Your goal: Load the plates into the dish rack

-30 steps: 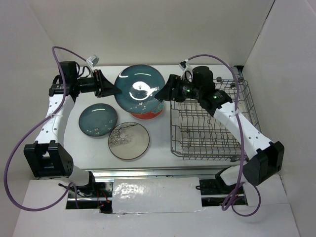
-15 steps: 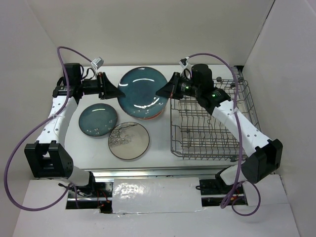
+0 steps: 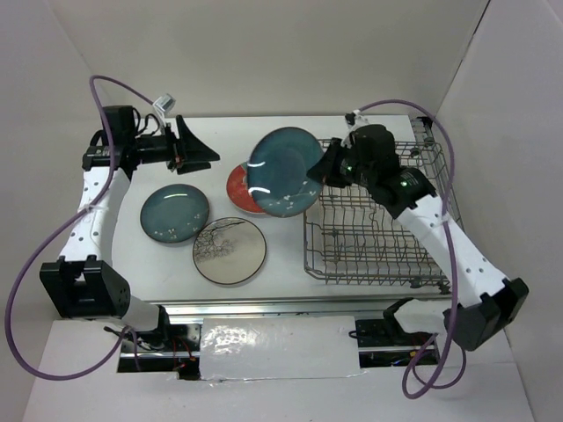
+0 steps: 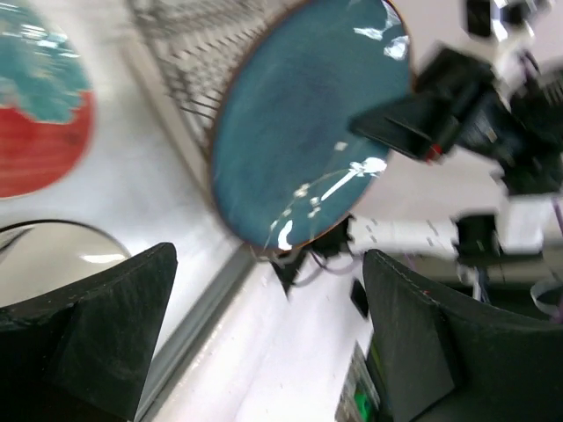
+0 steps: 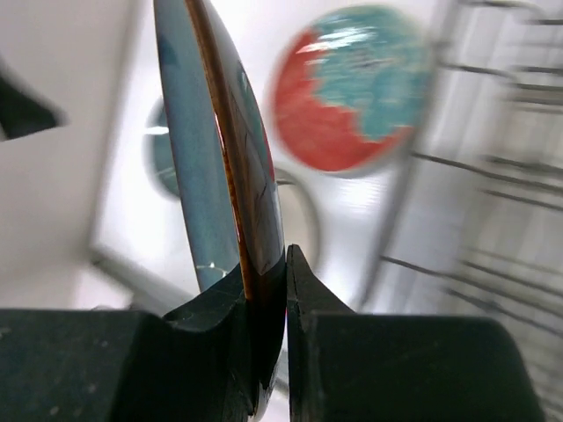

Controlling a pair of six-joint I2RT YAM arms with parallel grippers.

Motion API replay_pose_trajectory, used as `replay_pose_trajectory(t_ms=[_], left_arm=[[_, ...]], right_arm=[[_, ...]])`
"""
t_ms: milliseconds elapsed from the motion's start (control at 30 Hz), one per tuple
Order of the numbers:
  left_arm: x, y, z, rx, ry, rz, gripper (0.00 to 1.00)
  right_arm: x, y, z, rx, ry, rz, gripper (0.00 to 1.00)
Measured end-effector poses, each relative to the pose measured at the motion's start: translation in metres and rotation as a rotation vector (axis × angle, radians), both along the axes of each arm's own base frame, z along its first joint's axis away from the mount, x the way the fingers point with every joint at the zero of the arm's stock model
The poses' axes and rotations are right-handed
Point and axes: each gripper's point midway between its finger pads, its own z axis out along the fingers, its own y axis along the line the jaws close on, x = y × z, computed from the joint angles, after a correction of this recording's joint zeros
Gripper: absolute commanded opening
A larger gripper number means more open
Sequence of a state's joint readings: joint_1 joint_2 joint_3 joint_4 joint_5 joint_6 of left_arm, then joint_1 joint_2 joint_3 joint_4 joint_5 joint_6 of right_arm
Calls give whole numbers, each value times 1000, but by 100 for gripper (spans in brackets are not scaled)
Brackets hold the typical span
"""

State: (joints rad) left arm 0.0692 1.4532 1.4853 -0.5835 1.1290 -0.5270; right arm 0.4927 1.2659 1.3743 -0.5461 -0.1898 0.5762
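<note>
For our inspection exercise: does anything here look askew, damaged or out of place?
Nothing damaged or spilled. Only the large teal plate is tilted in mid-air, clamped by the right gripper beside the dish rack.

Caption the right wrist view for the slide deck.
Right claw pinches the teal plate by its rim, edge-on to the camera, with the red plate blurred beyond.

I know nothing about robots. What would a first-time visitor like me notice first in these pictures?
The big glossy teal plate catches the eye first: it hangs tilted in mid-air by the left edge of the wire dish rack, pinched at its rim by the right end effector. Partly hidden behind it lies a red plate, and the left end effector hovers open at the far left, holding nothing.
</note>
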Motion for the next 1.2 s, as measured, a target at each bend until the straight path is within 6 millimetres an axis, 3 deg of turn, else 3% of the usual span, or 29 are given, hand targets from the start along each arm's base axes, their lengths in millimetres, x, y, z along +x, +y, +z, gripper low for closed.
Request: replay_pose_trajectory(t_ms=[133,233,367,500,633,800,1200], left_arm=[[17,30,-12,63,44,159,99],[22,48,-21,88,74,247,99],[21,54,-23,100,90,285,99],[22,56,-25,110,97,298,99],[22,57,-28,120,107,312,99],[22,58,-30,136,94,309,99],[24,62,-31,171,78,318,99]], right_arm=[[-8,-60,0,-179,-33,-217,0],[-22,-113,13,-293,-98,-394,0],[-44,-177,39,-411,-206,-608,0],[-51,-218,49,-552,-253,-763,0],[-48,-233,35,-705,-236,-801,0],[-40,-233,6,-854,-192,-738,0],[-23,-235,-15,-906,-162,-705,0]])
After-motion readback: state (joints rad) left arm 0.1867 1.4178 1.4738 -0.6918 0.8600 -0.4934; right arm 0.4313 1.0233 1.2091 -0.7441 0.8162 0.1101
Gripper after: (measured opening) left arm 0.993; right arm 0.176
